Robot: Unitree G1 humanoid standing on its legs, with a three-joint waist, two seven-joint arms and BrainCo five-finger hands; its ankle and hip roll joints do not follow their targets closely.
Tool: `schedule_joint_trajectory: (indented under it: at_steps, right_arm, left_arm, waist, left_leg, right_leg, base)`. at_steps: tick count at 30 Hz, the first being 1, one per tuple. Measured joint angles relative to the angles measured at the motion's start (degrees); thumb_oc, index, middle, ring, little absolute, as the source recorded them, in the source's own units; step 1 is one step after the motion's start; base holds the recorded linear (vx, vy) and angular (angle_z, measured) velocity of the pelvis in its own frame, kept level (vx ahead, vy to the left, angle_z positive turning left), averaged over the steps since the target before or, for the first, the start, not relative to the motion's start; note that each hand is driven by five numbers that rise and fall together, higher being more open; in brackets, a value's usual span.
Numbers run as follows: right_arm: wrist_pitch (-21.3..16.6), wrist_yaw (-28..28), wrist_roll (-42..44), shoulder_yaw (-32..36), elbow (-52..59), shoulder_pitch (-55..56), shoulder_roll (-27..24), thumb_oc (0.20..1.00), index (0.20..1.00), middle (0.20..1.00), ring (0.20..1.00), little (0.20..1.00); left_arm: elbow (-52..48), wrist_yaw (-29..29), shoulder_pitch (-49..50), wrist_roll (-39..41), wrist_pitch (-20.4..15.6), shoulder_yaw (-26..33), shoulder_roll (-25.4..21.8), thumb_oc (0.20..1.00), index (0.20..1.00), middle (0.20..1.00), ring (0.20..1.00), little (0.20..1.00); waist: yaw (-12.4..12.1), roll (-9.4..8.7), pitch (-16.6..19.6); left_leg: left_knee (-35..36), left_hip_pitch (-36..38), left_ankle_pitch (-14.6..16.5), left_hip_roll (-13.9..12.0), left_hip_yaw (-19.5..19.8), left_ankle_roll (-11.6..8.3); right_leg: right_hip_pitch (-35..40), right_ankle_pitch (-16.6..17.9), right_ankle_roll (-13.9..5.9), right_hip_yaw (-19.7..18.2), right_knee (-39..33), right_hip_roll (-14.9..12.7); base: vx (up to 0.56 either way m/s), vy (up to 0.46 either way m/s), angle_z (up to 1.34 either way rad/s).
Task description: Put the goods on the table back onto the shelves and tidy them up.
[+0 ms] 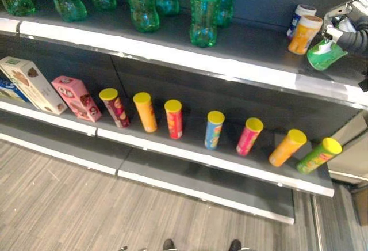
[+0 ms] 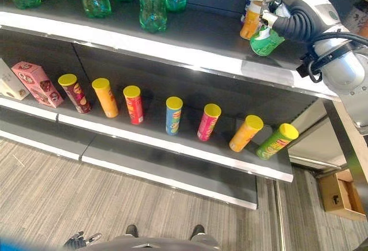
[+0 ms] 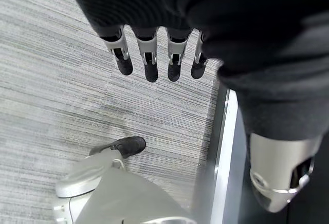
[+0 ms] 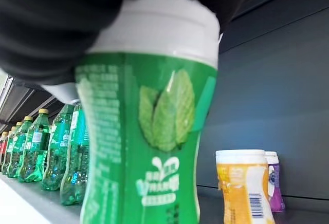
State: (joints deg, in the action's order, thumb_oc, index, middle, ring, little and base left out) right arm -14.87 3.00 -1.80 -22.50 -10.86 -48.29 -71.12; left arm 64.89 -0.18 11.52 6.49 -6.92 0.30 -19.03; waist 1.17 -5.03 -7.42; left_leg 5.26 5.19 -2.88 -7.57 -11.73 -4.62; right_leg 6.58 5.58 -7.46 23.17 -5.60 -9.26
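A green bottle (image 4: 149,131) carries a white cap and leaf print. At its three o'clock stands an orange bottle (image 4: 244,185), then a purple one (image 4: 274,180). Yellow-lidded tubes (image 1: 173,118) line the grey shelf (image 1: 190,147).

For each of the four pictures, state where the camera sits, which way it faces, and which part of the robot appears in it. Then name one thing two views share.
Left eye view: head, looking down at shelves; right hand at the edge.
Right eye view: head, same scene; right hand gripping the green bottle.
Left wrist view: left wrist, facing the floor; left hand, fingers straight.
Right wrist view: right wrist, along the upper shelf; dark cover.
Shared: the orange bottle, in both eye views and the right wrist view.
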Motion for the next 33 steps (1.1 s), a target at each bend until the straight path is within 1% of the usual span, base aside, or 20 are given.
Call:
schedule_joint_trajectory:
  at_steps: [3,9,11,16,24,26,31,33]
  right_arm:
    - [0.5,-0.6,0.2,-2.4,-3.4,-1.1,0.8,0.200,0.200,0.200,0.200,0.200]
    - [0.4,-1.4,0.7,-4.2,-4.1,-1.4,2.2,0.200,0.200,0.200,0.200,0.200]
    - [0.6,-2.4,0.7,-7.9,-6.5,-3.5,2.4,0.200,0.200,0.200,0.200,0.200]
    - [0.7,-3.0,0.7,-8.5,-8.2,-4.4,3.5,0.200,0.200,0.200,0.200,0.200]
    - [0.8,-3.4,0.5,-9.8,-8.1,-4.6,3.5,0.200,0.200,0.200,0.200,0.200]
    - [0.8,-3.4,0.0,-10.9,-8.0,-4.7,3.6,0.200,0.200,0.200,0.200,0.200]
    - [0.9,-3.4,-0.6,-12.5,-8.2,-6.3,3.7,0.200,0.200,0.200,0.200,0.200]
    - [0.9,-3.4,-0.7,-14.1,-9.1,-7.5,3.8,0.200,0.200,0.200,0.200,0.200]
  left_arm:
    - [0.2,-0.1,-0.2,0.0,-0.1,0.0,-0.5,1.000,1.000,1.000,1.000,1.000]
    - [0.6,-0.2,0.0,0.0,-0.1,0.0,-0.5,1.000,1.000,1.000,1.000,1.000]
    - [0.6,-0.2,0.0,0.0,-0.1,0.0,-0.5,1.000,1.000,1.000,1.000,1.000]
    - [0.7,-0.2,0.0,0.0,-0.1,0.0,-0.5,1.000,1.000,1.000,1.000,1.000]
    - [0.8,-0.2,0.0,0.0,-0.1,0.0,-0.5,1.000,1.000,1.000,1.000,1.000]
    - [0.9,-0.2,0.1,0.0,-0.1,0.0,-0.6,1.000,1.000,1.000,1.000,1.000]
    - [1.1,-0.2,0.2,0.0,-0.1,0.0,-0.7,1.000,1.000,1.000,1.000,1.000]
    - [1.1,-0.2,0.3,0.0,-0.1,0.0,-0.7,1.000,1.000,1.000,1.000,1.000]
  waist:
    - [-0.3,-0.31,0.6]
    - [-0.2,-0.32,0.9]
    - [-0.2,-0.42,1.1]
    - [-0.5,-0.60,1.2]
    - [-1.1,-1.20,2.0]
    - [-1.3,-1.64,2.6]
    - [-1.4,-1.77,2.7]
    - [-1.4,-1.83,2.8]
  left_leg:
    - [0.2,0.0,0.1,-0.1,0.1,-0.08]
    - [0.2,0.0,0.1,-0.1,0.1,-0.16]
    - [0.2,0.0,0.1,-0.1,0.1,-0.16]
    - [0.2,0.0,0.1,-0.1,0.1,-0.16]
    - [0.2,0.0,0.2,-0.2,0.1,-0.30]
    - [0.2,-0.2,0.3,-0.2,0.0,-0.43]
    - [0.2,-0.3,0.4,-0.2,0.0,-0.46]
    - [0.2,-0.3,0.3,-0.3,0.0,-0.46]
  right_leg:
    - [0.1,-0.1,0.07,0.1,0.0,0.1]
    - [0.1,-0.2,0.14,0.1,0.0,0.1]
    - [0.1,-0.2,0.14,0.1,0.0,0.1]
    - [0.1,-0.2,0.14,0.2,0.0,0.1]
    - [0.0,-0.2,0.22,0.2,0.0,0.1]
    - [-0.1,-0.3,0.20,0.2,0.0,0.1]
    - [-0.2,-0.3,0.20,0.2,0.0,0.2]
    - [-0.2,-0.3,0.22,0.2,0.0,0.2]
  base:
    - [0.01,-0.004,0.01]
    - [0.02,-0.001,0.00]
    - [0.02,-0.001,0.00]
    - [0.01,-0.002,0.00]
    - [0.00,0.000,0.00]
    - [0.00,0.000,0.00]
    - [0.00,0.000,0.00]
    - [0.00,0.000,0.00]
